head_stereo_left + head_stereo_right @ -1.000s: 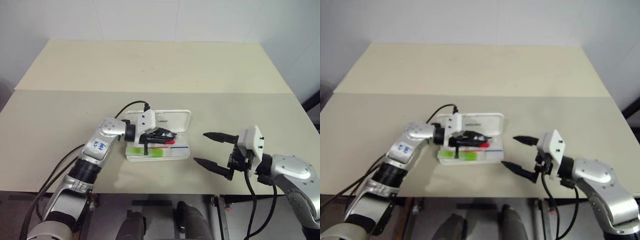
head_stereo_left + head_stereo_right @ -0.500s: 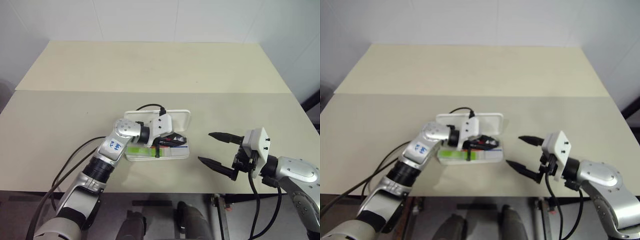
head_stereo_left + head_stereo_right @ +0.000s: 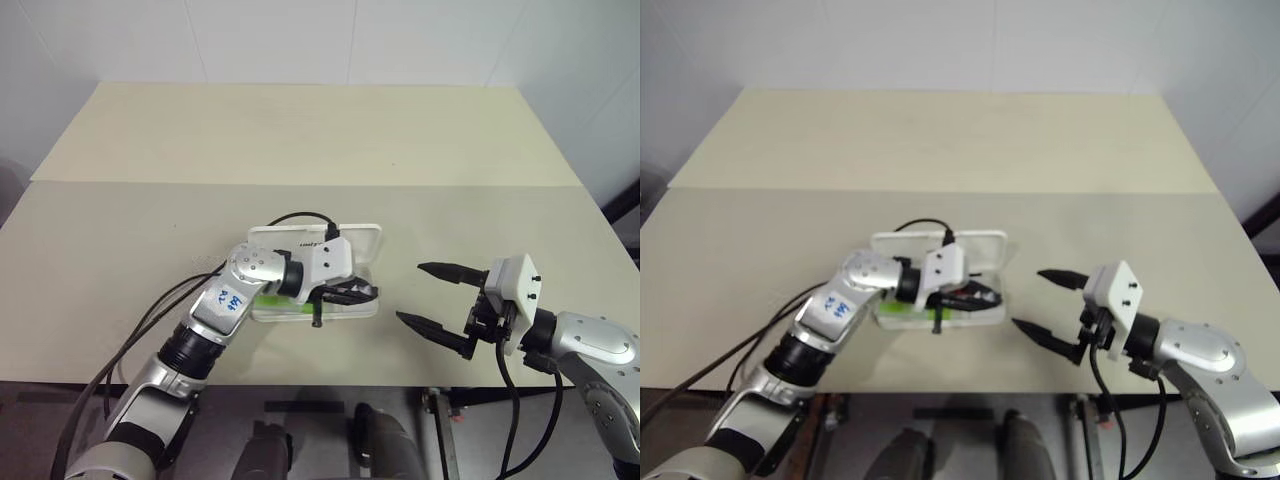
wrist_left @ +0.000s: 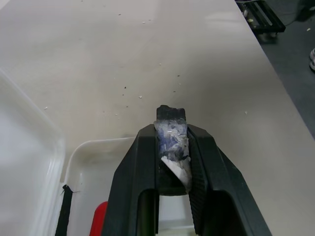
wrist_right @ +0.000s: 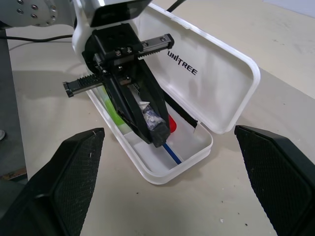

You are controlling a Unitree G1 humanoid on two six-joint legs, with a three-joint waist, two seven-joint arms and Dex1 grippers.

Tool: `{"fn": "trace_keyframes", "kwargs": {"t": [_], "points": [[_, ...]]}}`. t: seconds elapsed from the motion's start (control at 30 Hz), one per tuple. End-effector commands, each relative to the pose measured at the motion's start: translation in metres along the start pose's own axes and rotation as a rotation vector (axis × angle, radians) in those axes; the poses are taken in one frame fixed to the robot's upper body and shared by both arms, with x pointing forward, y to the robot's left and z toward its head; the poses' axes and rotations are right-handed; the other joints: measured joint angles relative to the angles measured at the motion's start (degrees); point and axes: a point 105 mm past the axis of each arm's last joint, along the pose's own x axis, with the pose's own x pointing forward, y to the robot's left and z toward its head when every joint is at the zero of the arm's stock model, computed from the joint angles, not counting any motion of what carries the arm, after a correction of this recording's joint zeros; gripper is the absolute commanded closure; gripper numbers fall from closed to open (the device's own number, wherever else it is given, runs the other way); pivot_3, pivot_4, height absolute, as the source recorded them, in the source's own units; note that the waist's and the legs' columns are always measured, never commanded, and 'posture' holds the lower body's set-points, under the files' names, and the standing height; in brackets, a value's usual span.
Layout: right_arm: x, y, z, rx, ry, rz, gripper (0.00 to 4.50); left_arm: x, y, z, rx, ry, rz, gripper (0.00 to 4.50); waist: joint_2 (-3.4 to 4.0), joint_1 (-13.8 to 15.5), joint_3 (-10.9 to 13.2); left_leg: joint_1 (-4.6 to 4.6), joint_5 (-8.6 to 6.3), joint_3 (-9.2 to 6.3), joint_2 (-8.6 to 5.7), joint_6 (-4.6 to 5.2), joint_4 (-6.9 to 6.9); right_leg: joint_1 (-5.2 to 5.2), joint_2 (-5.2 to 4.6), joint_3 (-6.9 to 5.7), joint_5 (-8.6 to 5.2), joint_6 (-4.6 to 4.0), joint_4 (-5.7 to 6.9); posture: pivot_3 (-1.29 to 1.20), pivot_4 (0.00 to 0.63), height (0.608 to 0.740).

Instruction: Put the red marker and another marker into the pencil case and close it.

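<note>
Black marker (image 5: 156, 124) clamped in left jaws above open pencil case (image 5: 216, 88); right jaws released

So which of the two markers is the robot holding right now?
The black marker, pinched in the left gripper over the pencil case; the red marker lies inside.

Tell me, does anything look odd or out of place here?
Nothing stands out. The pencil case lies open on the table, and the left claw holds the black marker over the case's tray.
</note>
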Motion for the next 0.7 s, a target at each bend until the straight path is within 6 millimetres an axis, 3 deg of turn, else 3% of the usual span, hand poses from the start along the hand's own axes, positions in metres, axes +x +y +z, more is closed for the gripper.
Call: {"fn": "trace_keyframes", "kwargs": {"t": [0.03, 0.1, 0.5, 0.7], "points": [[0.003, 0.001, 0.007, -0.030, -0.029, 0.003, 0.00, -0.002, -0.001, 0.004, 0.027, -0.004, 0.015, 4.10, 0.00, -0.01, 0.00, 0.01, 0.00, 0.01, 0.00, 0.00, 0.00, 0.00, 0.00, 0.01, 0.00, 0.00, 0.00, 0.00, 0.150, 0.740], [0.003, 0.000, 0.007, -0.032, -0.030, 0.004, 0.00, -0.002, 0.000, 0.004, 0.027, -0.002, 0.021, 4.10, 0.00, 0.00, 0.00, 0.02, 0.01, 0.01, 0.00, 0.00, 0.00, 0.00, 0.00, 0.02, 0.00, 0.00, 0.01, 0.00, 0.150, 0.740], [0.005, -0.003, 0.007, -0.039, -0.030, -0.003, 0.00, 0.001, 0.006, 0.006, 0.031, -0.017, 0.042, 0.08, 0.00, 0.02, 0.00, 0.01, 0.01, 0.01, -0.02, 0.00, 0.00, 0.00, -0.01, 0.02, 0.00, 0.00, 0.03, 0.00, 0.150, 0.740], [0.005, -0.004, 0.008, -0.044, -0.028, -0.005, 0.00, 0.000, 0.001, 0.017, 0.050, -0.058, 0.028, 0.01, 0.00, 0.01, 0.00, 0.01, 0.01, 0.01, -0.02, 0.00, 0.01, 0.00, -0.01, 0.03, 0.00, 0.00, 0.04, 0.00, 0.150, 0.740]]}}
